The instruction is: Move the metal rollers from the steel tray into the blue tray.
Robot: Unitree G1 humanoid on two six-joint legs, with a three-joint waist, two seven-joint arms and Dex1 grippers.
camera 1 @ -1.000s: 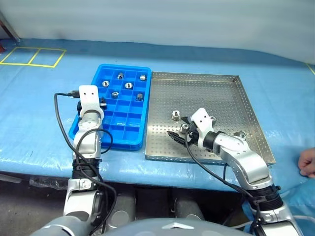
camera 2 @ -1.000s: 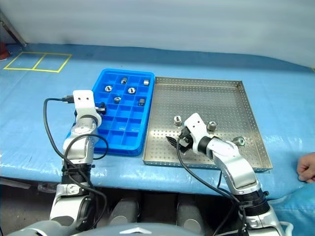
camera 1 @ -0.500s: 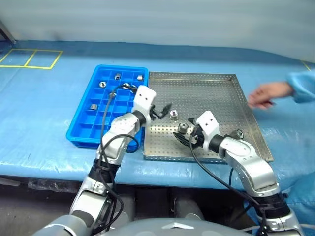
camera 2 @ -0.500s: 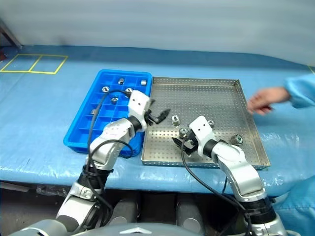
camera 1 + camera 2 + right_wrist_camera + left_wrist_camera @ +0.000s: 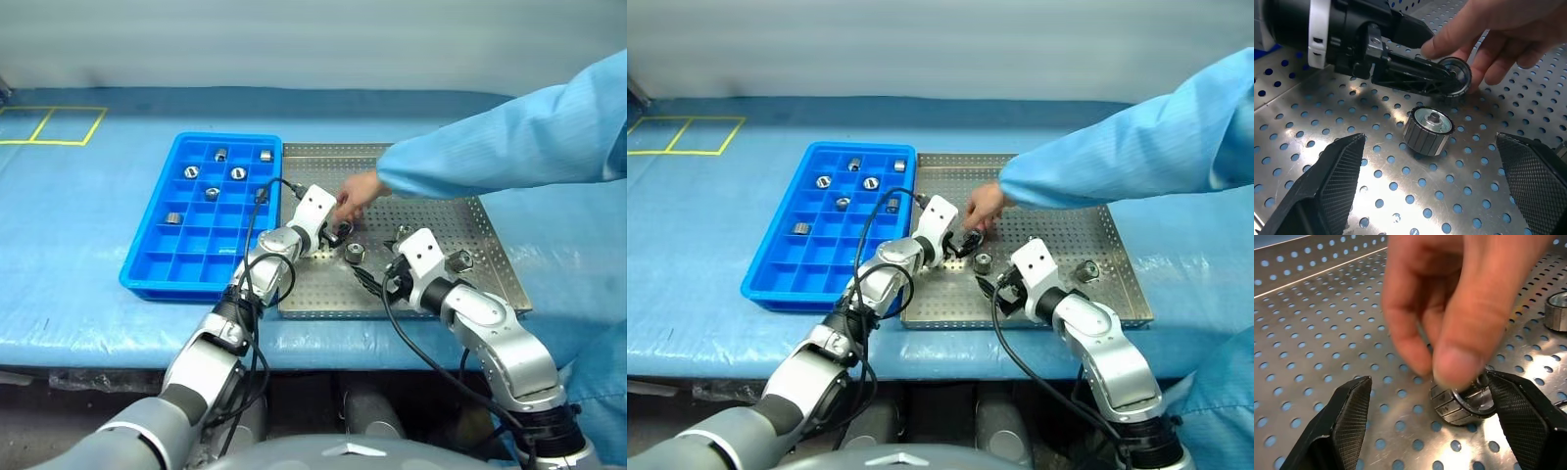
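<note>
The steel tray [image 5: 460, 220] lies right of the blue tray [image 5: 196, 257], which has several metal rollers [image 5: 238, 173] in its far compartments. My left gripper [image 5: 338, 233] is open over the steel tray. A person's hand [image 5: 1449, 308] holds one roller [image 5: 1459, 405] between its fingers [image 5: 1347, 426], close against one of them. My right gripper [image 5: 377, 279] is open wide near the tray's front. A second roller [image 5: 1427, 129] stands on the tray floor just ahead of it, untouched. A third roller [image 5: 458, 260] lies toward the tray's right side.
The person's blue sleeve [image 5: 509, 147] reaches in from the right across the far half of the steel tray. A blue cover [image 5: 78, 225] is spread over the table. Yellow tape squares [image 5: 49, 124] mark its far left corner.
My left arm swung right, from over the blue tray to the steel tray. A person's arm came in from the right and now holds a roller between the left fingers. My right arm barely moved.
</note>
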